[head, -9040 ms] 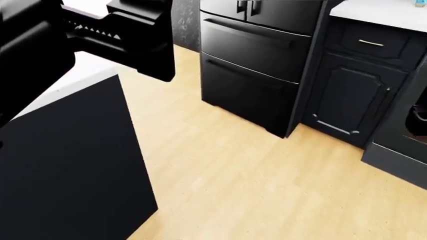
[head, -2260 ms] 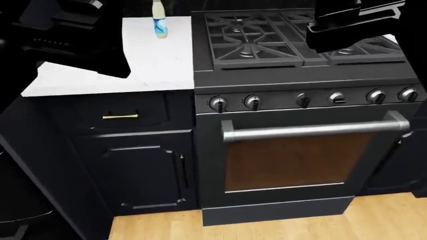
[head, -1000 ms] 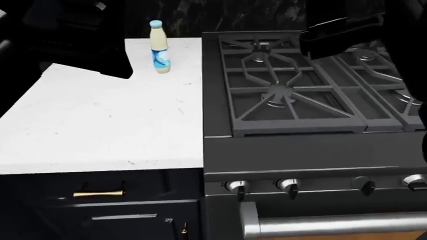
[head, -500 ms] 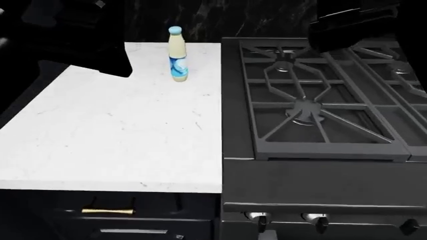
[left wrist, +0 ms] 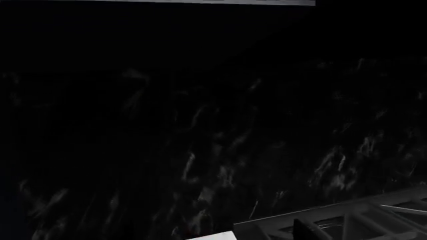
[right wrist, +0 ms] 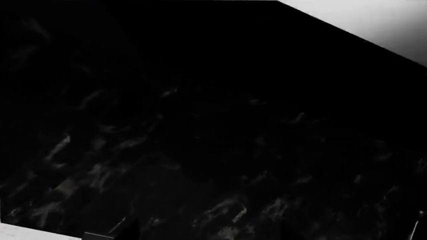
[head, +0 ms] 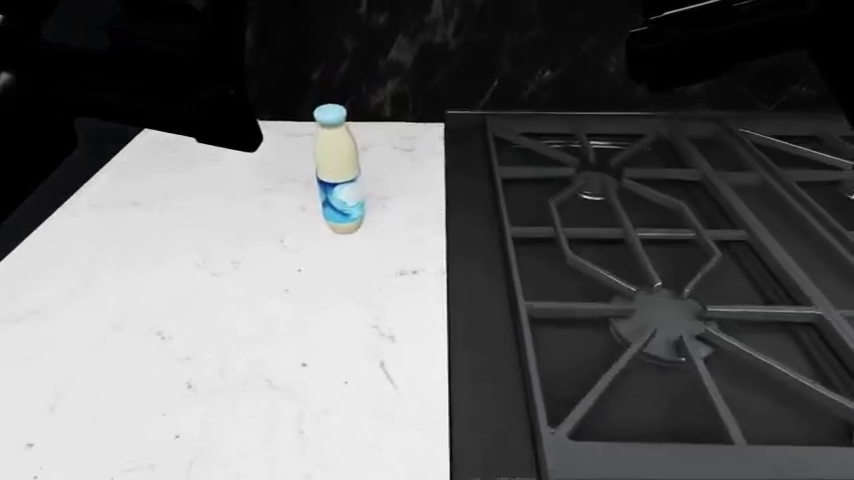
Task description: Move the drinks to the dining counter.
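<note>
The cream bottle (head: pixel 338 170), with its blue cap and blue label, stands upright on the white countertop (head: pixel 200 330), toward the back of it and just short of the edge where the top meets the gas stove (head: pixel 654 300). Taking that stove as the marker: the bottle is just beside its left side, level with the rear burner grate, apart from the metal and touching nothing but the stone beneath it. Behind both bottle and stove rises a dark, veined backsplash (head: pixel 441 60). The stove's cast grates (head: pixel 627 250) fan out from a round burner cap (head: pixel 657 318) near the middle of the cooktop. The left arm (head: pixel 134 80) shows as a black bulk above the counter's far left corner, well away from the stove and off to the side of the bottle, not touching it; the right arm (head: pixel 727 40) hangs as another black shape over the stove's back edge. Neither gripper's fingers are visible, so I cannot tell whether either one is parted or closed. The left wrist view is almost all dark backsplash (left wrist: pixel 200 125) with a corner of stove grate (left wrist: pixel 347 225) and a sliver of white top; the right wrist view gives the same dark wall (right wrist: pixel 200 140).
</note>
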Tool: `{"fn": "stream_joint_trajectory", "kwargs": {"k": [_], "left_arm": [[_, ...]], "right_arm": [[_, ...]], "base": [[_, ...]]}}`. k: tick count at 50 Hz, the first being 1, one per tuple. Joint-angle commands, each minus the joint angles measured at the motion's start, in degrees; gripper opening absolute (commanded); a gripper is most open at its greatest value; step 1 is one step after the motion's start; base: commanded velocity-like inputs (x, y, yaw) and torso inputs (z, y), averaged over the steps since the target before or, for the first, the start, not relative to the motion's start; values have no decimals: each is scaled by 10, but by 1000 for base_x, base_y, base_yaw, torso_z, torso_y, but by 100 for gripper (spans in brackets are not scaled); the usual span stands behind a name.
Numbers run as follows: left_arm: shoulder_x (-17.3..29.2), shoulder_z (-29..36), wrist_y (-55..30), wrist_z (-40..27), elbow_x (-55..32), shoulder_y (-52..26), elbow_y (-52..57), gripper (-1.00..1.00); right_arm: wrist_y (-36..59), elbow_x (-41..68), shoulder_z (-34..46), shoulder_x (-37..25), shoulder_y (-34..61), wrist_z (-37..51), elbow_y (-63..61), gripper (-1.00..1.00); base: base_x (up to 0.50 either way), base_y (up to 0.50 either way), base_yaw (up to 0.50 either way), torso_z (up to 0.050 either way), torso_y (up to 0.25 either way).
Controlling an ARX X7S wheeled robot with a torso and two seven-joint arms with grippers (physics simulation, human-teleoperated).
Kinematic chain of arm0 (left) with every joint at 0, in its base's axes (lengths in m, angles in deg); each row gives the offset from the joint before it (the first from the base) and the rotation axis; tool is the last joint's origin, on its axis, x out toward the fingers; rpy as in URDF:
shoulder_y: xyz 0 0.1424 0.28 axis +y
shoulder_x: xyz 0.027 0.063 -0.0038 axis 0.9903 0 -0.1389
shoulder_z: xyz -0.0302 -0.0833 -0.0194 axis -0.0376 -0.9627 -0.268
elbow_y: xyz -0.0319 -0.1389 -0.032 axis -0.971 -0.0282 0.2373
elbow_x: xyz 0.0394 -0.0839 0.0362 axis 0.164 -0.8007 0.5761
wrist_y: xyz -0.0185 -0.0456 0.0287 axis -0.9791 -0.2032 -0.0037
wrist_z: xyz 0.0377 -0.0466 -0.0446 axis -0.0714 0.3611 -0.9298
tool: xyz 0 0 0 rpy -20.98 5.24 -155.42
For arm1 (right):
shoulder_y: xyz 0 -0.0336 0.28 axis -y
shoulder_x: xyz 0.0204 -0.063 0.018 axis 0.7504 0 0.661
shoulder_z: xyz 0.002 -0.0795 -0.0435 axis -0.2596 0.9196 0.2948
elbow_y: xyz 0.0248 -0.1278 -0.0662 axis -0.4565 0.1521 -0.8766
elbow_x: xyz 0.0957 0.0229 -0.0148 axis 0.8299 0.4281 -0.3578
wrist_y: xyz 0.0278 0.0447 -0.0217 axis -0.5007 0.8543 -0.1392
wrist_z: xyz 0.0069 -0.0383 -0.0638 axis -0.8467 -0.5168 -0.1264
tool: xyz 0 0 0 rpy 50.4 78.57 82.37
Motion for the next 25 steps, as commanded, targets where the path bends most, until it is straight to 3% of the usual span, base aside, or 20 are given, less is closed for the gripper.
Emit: {"fn": "stream_joint_trajectory", "kwargs": {"k": [1, 9, 25], "left_arm": [[1, 0, 0, -1, -1, -1, 0, 100], [4, -1, 1, 0, -1, 2, 2, 100], [4, 15, -13, -9, -6, 3, -11, 100]], "right_arm": [[4, 13, 15, 1, 12, 5, 5, 100], [20, 40, 50, -5, 26, 37, 15, 100], [-3, 56, 70, -23, 52, 34, 13, 100]], "base": [[500, 11, 0, 0, 0], [472, 9, 0, 0, 3], [4, 0, 0, 0, 0]]}}
